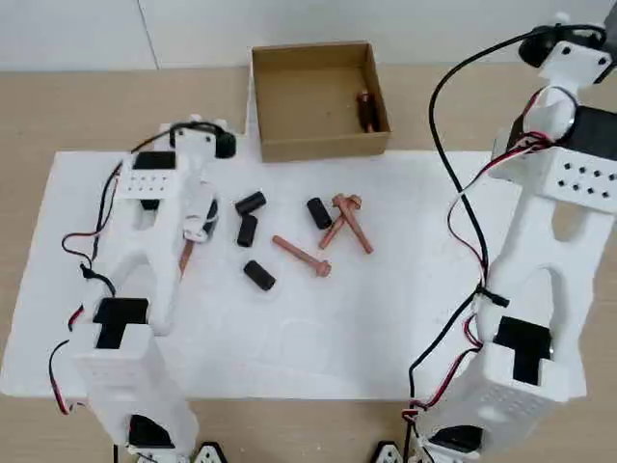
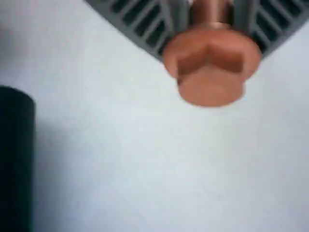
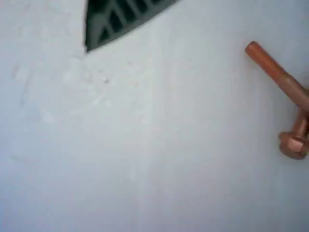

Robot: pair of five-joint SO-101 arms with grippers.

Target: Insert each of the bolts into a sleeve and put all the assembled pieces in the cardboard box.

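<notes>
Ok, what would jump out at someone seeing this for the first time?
The left gripper clamps a copper bolt over the left side of the white mat. Mid-mat lie four black sleeves and three loose bolts, two of them crossed. One assembled piece sits in the cardboard box beyond the mat.

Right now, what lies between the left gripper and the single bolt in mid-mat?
In the high view, an upper black sleeve and a lower sleeve lie between the left gripper and the single bolt.

White sheet [image 1: 318, 338], perhaps foam, over tan tabletop [image 1: 58, 106].
</notes>
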